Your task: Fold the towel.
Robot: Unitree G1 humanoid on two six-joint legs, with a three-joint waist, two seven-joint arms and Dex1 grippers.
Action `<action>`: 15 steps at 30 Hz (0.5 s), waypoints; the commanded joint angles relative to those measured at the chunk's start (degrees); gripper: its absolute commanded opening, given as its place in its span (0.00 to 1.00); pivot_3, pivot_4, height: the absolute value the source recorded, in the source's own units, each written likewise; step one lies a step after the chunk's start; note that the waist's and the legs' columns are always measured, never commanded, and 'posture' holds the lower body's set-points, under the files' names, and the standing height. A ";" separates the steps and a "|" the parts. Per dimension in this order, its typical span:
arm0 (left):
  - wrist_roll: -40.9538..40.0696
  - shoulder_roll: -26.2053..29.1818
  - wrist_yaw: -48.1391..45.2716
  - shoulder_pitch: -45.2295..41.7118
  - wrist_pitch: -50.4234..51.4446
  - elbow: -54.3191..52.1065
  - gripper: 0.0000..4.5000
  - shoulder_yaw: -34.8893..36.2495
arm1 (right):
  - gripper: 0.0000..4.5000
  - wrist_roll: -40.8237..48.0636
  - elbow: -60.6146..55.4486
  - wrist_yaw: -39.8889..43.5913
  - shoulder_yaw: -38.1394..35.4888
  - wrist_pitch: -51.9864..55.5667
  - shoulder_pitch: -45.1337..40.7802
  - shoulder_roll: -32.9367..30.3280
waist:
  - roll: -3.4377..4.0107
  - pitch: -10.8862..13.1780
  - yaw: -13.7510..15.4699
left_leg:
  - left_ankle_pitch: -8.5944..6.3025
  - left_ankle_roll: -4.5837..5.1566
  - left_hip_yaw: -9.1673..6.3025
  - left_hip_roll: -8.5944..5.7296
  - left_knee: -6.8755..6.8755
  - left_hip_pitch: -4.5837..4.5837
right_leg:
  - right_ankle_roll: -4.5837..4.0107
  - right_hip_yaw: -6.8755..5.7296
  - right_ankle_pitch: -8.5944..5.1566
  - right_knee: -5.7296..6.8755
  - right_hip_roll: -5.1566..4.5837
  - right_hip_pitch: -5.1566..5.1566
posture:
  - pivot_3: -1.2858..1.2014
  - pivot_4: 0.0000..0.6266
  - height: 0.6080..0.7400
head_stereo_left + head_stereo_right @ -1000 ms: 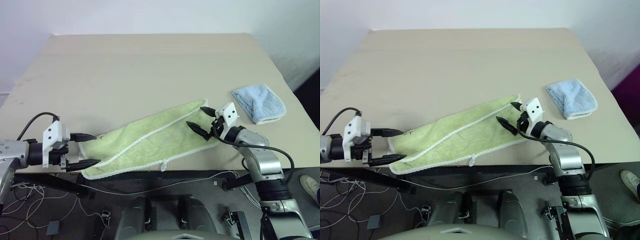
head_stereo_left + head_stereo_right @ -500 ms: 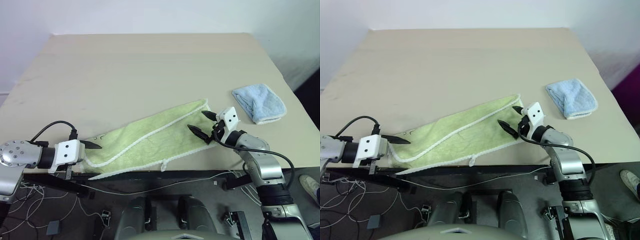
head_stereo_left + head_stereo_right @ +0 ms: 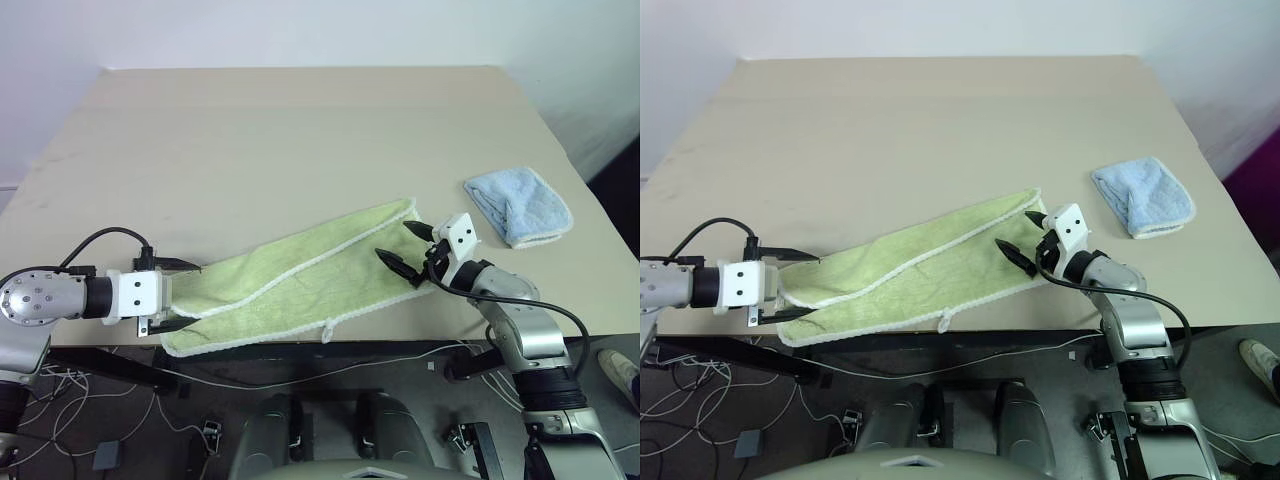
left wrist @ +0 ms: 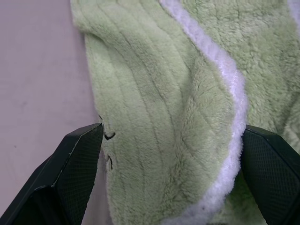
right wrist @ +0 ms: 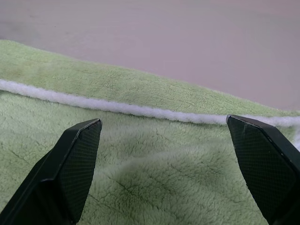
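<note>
The towel [image 3: 300, 275], light yellow-green with white edging, lies as a long folded strip slanting across the near part of the table [image 3: 300, 130]. Its small white loop tag [image 3: 327, 331] hangs at the front edge. My left gripper [image 3: 188, 295] is open at the towel's left end, one finger on either side of the bunched cloth [image 4: 154, 93], which fills the gap between its fingers [image 4: 79, 159]. At the right end, my right gripper [image 3: 393, 242] is open just over the cloth. In its wrist view the towel [image 5: 140, 178] and its white hem lie between the wide-spread fingers [image 5: 75, 164].
A smaller light blue towel [image 3: 520, 205] lies folded near the table's right edge. Beyond the yellow-green strip stretches bare tabletop. Cables [image 3: 300, 372] hang and lie below the front edge, close under the towel's left end.
My left wrist has rolled and its gripper has pushed in and slightly down over the towel's left end, staying open. The right gripper has kept still.
</note>
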 commanded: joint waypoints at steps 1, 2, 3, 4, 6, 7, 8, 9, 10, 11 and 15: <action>-1.85 0.84 0.13 1.36 -0.84 -1.51 1.00 1.70 | 1.00 0.51 -2.08 -0.04 -1.47 -0.93 -0.71 -0.52 | 0.00 0.00 -0.03 | 0.00 0.00 0.00 0.00 0.00 0.00 | 0.00 0.00 0.00 0.00 0.01 0.00 | 0.52 0.24 1.00; -2.22 1.07 -0.23 1.95 -0.91 -1.77 1.00 1.80 | 1.00 0.50 -2.05 -0.07 -1.48 -0.93 -0.73 -0.51 | 0.00 0.00 -0.04 | 0.00 0.00 0.00 0.01 0.00 0.00 | 0.00 0.00 0.00 0.00 0.02 0.00 | 0.52 0.24 1.00; -2.47 1.29 -0.52 2.45 -1.18 -1.95 1.00 1.86 | 1.00 0.48 -2.01 -0.10 -1.48 -0.95 -0.76 -0.50 | 0.00 0.00 -0.02 | 0.00 0.00 0.00 0.01 0.00 0.00 | 0.00 0.00 0.00 0.00 0.02 0.00 | 0.52 0.24 1.00; -2.33 1.65 -0.69 2.97 -1.64 -1.93 1.00 1.87 | 1.00 0.49 -2.00 -0.12 -1.50 -0.99 -0.75 -0.48 | 0.00 0.00 0.02 | 0.00 0.00 0.00 0.01 0.00 0.00 | 0.00 0.00 0.00 0.00 0.02 0.00 | 0.52 0.24 1.00; -0.96 2.52 -0.66 3.54 -4.08 -0.75 1.00 1.65 | 1.00 0.45 -1.92 -0.21 -1.43 -1.06 -0.79 -0.36 | 0.00 0.00 0.02 | 0.00 0.00 0.01 0.01 0.00 0.00 | 0.00 0.00 0.00 0.00 0.02 0.00 | 0.52 0.24 1.00; -0.46 2.80 -0.45 3.59 -4.98 -0.16 1.00 1.53 | 1.00 0.44 -1.89 -0.24 -1.40 -1.09 -0.80 -0.30 | 0.00 0.00 0.03 | 0.00 0.00 0.00 0.01 0.00 0.00 | 0.00 0.00 0.00 -0.01 0.02 0.00 | 0.52 0.24 1.00; 0.06 3.13 -0.26 3.53 -6.05 0.56 1.00 1.34 | 1.00 0.43 -1.89 -0.26 -1.35 -1.10 -0.80 -0.25 | 0.00 0.00 0.04 | -0.01 0.00 0.00 0.01 0.00 0.00 | 0.00 0.00 0.00 -0.01 0.01 0.00 | 0.52 0.24 1.00; 0.33 3.38 -0.12 3.47 -6.79 1.07 1.00 1.19 | 1.00 0.44 -1.91 -0.28 -1.31 -1.12 -0.77 -0.22 | 0.00 0.00 0.03 | -0.01 0.00 0.00 0.01 0.00 0.00 | 0.00 0.00 0.00 -0.01 0.01 -0.01 | 0.52 0.24 1.00; 0.56 3.57 0.08 3.37 -7.42 1.48 1.00 1.12 | 1.00 0.43 -1.93 -0.30 -1.27 -1.12 -0.75 -0.18 | 0.00 0.00 0.00 | -0.01 0.00 0.00 0.01 0.00 0.00 | 0.00 0.00 0.00 -0.01 0.01 -0.01 | 0.52 0.24 1.00; 1.04 3.85 0.36 3.10 -8.35 2.15 1.00 1.08 | 1.00 0.45 -1.93 -0.31 -1.23 -1.13 -0.77 -0.14 | 0.00 0.00 -0.01 | -0.01 0.00 0.00 0.01 0.00 0.00 | 0.00 0.00 0.00 -0.01 0.01 -0.01 | 0.52 0.24 1.00; 2.66 5.02 0.99 2.43 -12.23 5.01 1.00 0.70 | 1.00 0.43 -1.75 -0.29 -1.14 -1.20 -0.90 -0.09 | 0.00 0.00 -0.01 | -0.01 0.00 0.00 0.02 0.00 0.00 | 0.00 0.00 0.00 0.00 0.01 -0.01 | 0.52 0.24 1.00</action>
